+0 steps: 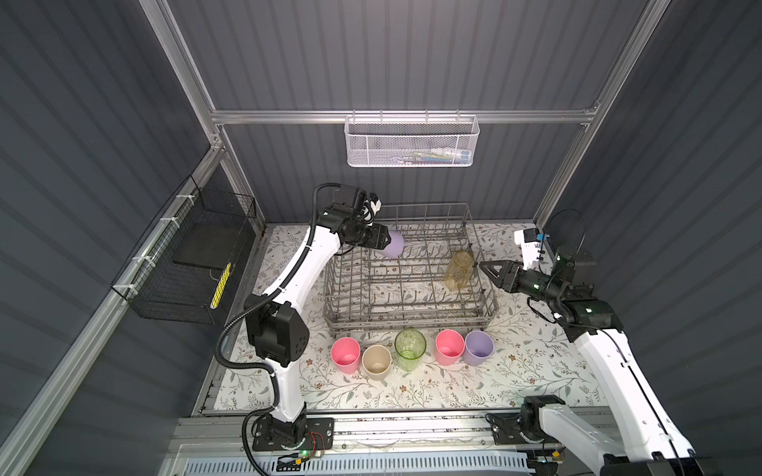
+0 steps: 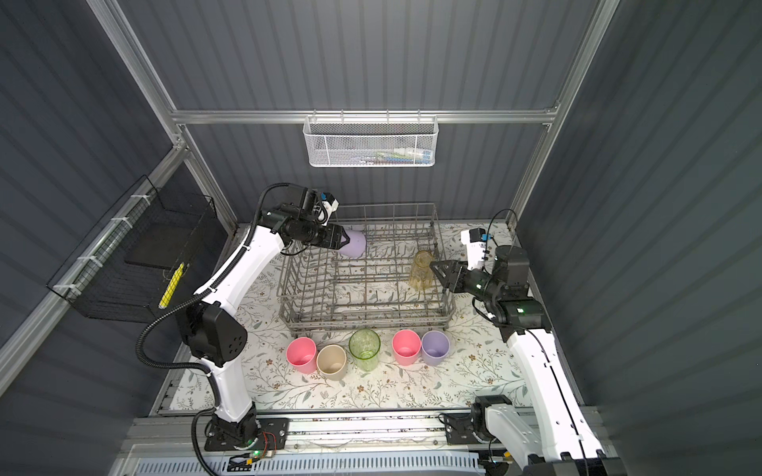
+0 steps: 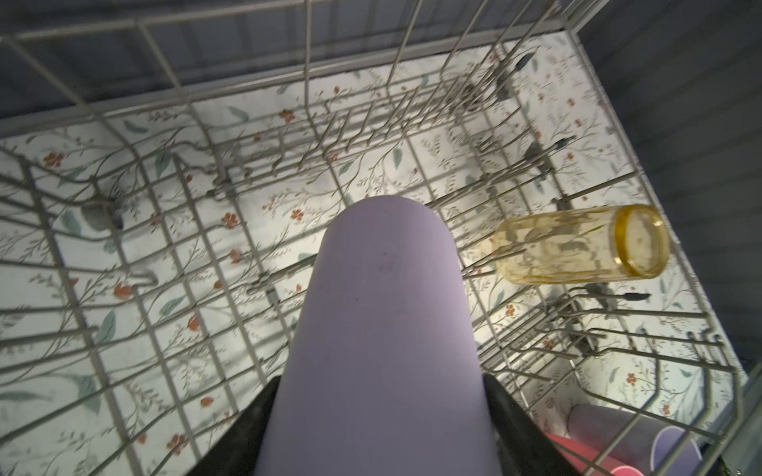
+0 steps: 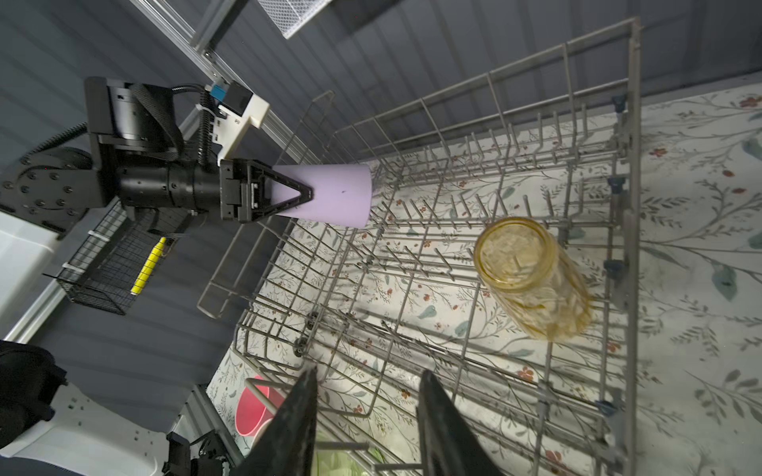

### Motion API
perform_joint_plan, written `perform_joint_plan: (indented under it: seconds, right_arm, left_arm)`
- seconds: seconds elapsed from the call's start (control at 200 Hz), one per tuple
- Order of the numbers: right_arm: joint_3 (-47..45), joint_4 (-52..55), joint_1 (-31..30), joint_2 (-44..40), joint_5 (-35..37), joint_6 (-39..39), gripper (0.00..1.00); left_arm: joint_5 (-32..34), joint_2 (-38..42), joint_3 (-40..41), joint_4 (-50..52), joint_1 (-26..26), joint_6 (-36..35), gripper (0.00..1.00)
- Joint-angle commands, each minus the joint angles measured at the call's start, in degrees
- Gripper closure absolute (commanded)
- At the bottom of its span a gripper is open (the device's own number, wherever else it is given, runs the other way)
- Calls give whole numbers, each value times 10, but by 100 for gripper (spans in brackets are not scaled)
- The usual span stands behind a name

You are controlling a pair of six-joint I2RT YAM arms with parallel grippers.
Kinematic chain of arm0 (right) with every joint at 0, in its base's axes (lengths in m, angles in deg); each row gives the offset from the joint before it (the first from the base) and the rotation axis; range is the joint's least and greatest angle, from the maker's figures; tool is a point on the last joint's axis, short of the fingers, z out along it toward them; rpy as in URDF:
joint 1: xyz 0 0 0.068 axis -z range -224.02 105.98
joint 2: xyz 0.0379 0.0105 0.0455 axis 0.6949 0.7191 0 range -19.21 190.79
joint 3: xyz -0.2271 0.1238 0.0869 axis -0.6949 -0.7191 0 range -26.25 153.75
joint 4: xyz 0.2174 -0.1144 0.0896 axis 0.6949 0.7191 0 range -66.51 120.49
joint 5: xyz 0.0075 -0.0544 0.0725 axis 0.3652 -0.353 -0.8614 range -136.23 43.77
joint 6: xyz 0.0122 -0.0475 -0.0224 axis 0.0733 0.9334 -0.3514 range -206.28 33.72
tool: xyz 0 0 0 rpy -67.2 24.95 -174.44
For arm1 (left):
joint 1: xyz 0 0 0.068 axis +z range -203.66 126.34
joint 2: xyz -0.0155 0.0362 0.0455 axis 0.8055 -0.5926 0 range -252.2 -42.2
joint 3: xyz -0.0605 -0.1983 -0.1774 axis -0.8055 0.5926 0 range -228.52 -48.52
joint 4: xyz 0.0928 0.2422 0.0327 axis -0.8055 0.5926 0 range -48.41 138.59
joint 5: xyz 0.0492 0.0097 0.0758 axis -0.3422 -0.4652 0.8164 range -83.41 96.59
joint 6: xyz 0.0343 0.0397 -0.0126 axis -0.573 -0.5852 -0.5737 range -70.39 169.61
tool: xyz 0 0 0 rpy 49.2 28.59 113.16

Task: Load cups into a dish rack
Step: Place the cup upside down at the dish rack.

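The grey wire dish rack (image 1: pixel 412 313) (image 2: pixel 367 319) stands mid-table. My left gripper (image 1: pixel 387 242) (image 2: pixel 344 239) (image 3: pixel 381 412) is shut on a lilac cup (image 1: pixel 395 246) (image 2: pixel 355 244) (image 3: pixel 383 313) (image 4: pixel 334 193), held sideways above the rack's far left corner, closed base pointing away. An amber glass cup (image 1: pixel 457 270) (image 2: pixel 422 270) (image 3: pixel 577 247) (image 4: pixel 532 276) stands among the tines at the rack's right side. My right gripper (image 1: pixel 483 266) (image 2: pixel 433 266) (image 4: pixel 369 373) is open and empty, just outside the rack's right wall beside the amber cup.
In front of the rack stands a row of cups: pink (image 1: pixel 345 354), beige (image 1: pixel 376 362), clear green (image 1: pixel 410 348), pink (image 1: pixel 449 347), lilac (image 1: pixel 478 347). A white mesh basket (image 1: pixel 412 146) hangs on the back rail. A black wire basket (image 1: pixel 185 263) hangs on the left wall.
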Motion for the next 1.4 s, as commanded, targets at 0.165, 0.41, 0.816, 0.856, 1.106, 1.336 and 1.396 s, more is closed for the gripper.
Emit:
perform_joint_plan:
  seconds: [0.165,0.41,0.816,0.856,1.106,1.336,1.396]
  right_arm:
    - [-9,17,1,8,17,27,58]
    - [-18,12,1,17,10,25,57]
    - [-29,11,2,23,7,26,57]
    - [-30,10,2,25,6,26,57]
    - [-32,6,1,35,3,26,57]
    - [-38,2,2,41,0,23,57]
    - [-39,3,2,41,1,24,57]
  left_arm:
    - [39,8,-37,95,-5,-30,63]
    - [55,-8,-48,136,-19,-49,63]
    - [85,-56,-55,151,-34,-53,63]
    - [89,-60,-55,151,-35,-52,63]
    - [110,-96,-70,157,-39,-52,62]
    - [123,-134,-111,170,-42,-55,57]
    - [126,-145,-123,176,-42,-56,56]
